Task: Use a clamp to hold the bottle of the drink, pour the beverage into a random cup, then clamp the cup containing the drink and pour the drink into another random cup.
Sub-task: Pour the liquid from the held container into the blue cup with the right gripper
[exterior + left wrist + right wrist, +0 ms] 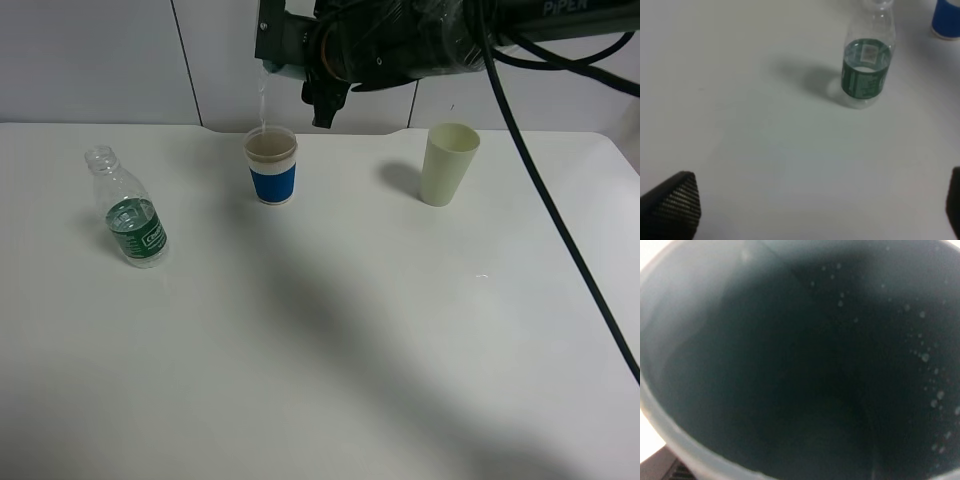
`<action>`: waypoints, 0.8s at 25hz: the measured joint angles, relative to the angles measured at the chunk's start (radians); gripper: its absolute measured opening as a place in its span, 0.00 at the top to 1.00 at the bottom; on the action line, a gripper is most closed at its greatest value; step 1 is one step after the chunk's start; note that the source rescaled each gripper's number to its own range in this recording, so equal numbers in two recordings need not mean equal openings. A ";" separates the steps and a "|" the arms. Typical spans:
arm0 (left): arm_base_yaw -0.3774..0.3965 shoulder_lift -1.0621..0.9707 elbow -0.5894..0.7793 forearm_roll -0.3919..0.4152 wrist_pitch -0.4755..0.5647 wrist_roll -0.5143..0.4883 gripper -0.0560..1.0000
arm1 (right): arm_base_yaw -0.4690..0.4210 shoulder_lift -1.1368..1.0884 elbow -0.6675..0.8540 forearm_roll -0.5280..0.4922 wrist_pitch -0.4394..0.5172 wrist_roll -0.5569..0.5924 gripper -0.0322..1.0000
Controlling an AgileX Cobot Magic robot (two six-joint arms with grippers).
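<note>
High at the back, my right gripper [300,75] is shut on the teal cup [272,70], which is tipped over. A thin stream of clear beverage [263,100] falls from its rim into the white cup with a blue band [271,165] right below. The right wrist view is filled by the teal cup's dark wet inside [740,365], dotted with droplets; only part of one finger shows there, at the lower left corner. The capless bottle [130,210] with a green label stands upright at the left. My left gripper [810,210] is open and empty, well short of the bottle [866,70].
A taller pale yellow-green cup [448,163] stands to the right of the white cup. The right arm's black cable [560,240] hangs across the right side. In the left wrist view the blue-banded cup [946,20] shows beyond the bottle.
</note>
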 joint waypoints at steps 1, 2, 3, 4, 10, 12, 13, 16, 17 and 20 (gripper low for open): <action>0.000 0.000 0.000 0.000 0.000 0.000 0.00 | 0.000 0.000 0.000 0.000 0.000 0.000 0.97; 0.000 0.000 0.000 0.000 0.000 0.000 0.00 | 0.002 0.000 0.000 -0.008 0.001 0.000 0.97; 0.000 0.000 0.000 0.000 0.000 0.000 0.00 | 0.007 0.000 0.000 -0.014 0.001 0.000 0.97; 0.000 0.000 0.000 0.000 0.000 0.000 0.00 | 0.009 0.000 0.000 -0.022 0.001 0.000 0.97; 0.000 0.000 0.000 0.000 -0.001 0.000 0.00 | 0.010 0.000 0.000 -0.058 0.004 0.000 0.97; 0.000 0.000 0.000 0.000 -0.001 0.000 0.00 | 0.010 0.000 0.000 -0.067 0.006 0.000 0.97; 0.000 0.000 0.000 0.000 -0.001 0.000 0.00 | 0.010 0.000 0.000 -0.068 0.006 0.000 0.97; 0.000 0.000 0.000 0.000 -0.001 0.000 0.00 | 0.010 0.000 0.000 -0.084 0.006 0.000 0.97; 0.000 0.000 0.000 0.000 -0.001 0.000 0.00 | 0.010 0.000 0.000 -0.085 0.007 0.000 0.97; 0.000 0.000 0.000 0.000 -0.001 0.000 0.00 | 0.010 0.000 0.000 -0.097 0.020 0.000 0.97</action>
